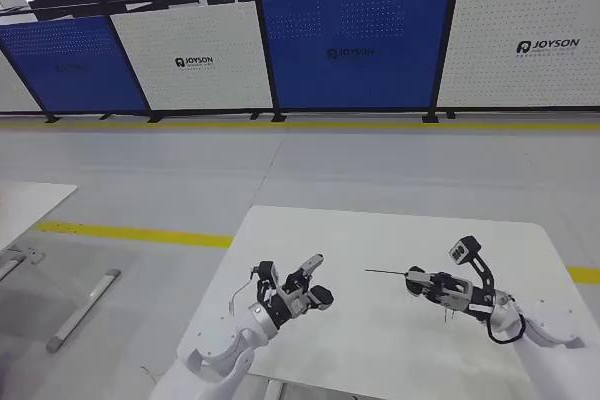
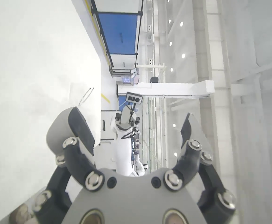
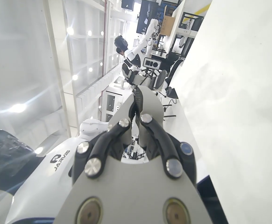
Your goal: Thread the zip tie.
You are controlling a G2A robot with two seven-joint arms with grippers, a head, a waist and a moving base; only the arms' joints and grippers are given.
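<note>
White table is being used for the work. At the middle right of the top view, the zip tie is being pinched tight by the right gripper and pointed at the left gripper, whose jaws are being held wide apart, likely to catch the tip.

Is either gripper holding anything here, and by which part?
The right gripper pinches the zip tie on its strap, one thin end sticking out free; the left gripper holds nothing.
</note>
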